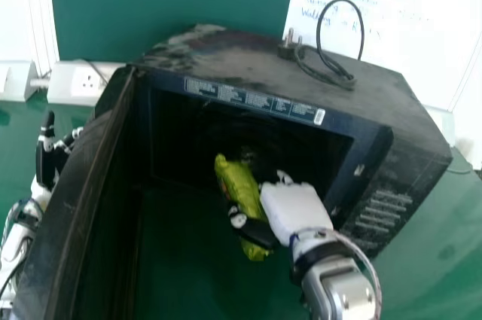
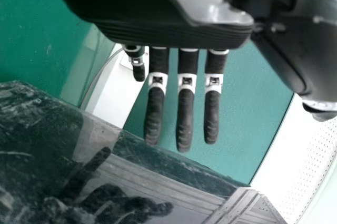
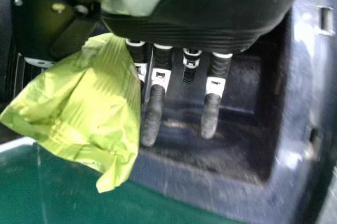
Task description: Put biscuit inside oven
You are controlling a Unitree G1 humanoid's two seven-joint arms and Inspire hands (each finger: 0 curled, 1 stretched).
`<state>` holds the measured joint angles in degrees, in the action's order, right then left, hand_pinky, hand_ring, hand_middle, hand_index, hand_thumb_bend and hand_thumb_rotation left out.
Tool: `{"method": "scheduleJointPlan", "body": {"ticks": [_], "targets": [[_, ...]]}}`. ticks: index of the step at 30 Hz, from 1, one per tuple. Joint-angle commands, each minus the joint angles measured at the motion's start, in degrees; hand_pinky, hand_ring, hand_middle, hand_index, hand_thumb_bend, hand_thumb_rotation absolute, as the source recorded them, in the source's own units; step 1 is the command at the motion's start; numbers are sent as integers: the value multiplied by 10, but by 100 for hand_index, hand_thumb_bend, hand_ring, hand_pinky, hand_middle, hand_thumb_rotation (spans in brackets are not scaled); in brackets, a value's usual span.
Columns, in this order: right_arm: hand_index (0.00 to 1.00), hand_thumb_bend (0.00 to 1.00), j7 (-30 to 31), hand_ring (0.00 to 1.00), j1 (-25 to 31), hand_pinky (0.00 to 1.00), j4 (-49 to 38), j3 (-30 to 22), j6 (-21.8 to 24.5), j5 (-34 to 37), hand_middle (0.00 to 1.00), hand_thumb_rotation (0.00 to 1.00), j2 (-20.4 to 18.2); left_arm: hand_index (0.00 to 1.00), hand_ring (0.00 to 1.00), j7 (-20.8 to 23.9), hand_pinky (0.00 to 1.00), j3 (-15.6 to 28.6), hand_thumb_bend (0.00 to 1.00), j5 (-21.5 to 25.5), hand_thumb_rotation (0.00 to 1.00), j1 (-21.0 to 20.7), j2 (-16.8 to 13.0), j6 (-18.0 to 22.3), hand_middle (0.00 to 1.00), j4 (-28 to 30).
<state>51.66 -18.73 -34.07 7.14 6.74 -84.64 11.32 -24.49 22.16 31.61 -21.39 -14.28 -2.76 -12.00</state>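
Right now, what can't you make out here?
Back wall of the oven: head view, lost in shadow.
Contents of the packet: head and right wrist views, wrapped up.
Thumb tip of the right hand: right wrist view, behind the packet.
Rest of the left arm: head view, past the left edge.

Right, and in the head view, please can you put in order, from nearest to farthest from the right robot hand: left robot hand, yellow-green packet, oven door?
From the right robot hand:
1. Yellow-green packet: held by it, at the oven opening.
2. Oven door: swung open, on the left.
3. Left robot hand: at far left, beyond the door.
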Motion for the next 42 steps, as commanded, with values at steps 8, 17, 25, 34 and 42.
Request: {"method": "scheduleJointPlan", "body": {"ticks": [8, 17, 25, 34, 42], "targets": [[49, 53, -22, 44, -93, 49, 84, 17, 23, -9, 47, 0, 8, 49, 31, -1, 25, -1, 52, -2, 7, 5, -1, 2, 40, -1], [51, 53, -75, 45, -152, 60, 181, 39, 46, 2, 44, 0, 17, 49, 32, -2, 25, 0, 52, 2, 7, 7, -2, -3, 40, 3], [52, 53, -187, 45, -193, 57, 291, 57, 45, 49, 43, 0, 36, 49, 31, 2, 25, -2, 51, -3, 7, 10, -2, 1, 39, 7], [51, 53, -345, 34, -229, 44, 403, 84, 40, 103, 41, 0, 53, 49, 32, 6, 25, -1, 52, 0, 7, 13, -1, -4, 40, 13], [49, 53, -454, 30, -257, 38, 483, 114, 30, 136, 45, 0, 67, 49, 32, 5, 25, -2, 51, 0, 7, 14, -2, -4, 39, 14]]}}
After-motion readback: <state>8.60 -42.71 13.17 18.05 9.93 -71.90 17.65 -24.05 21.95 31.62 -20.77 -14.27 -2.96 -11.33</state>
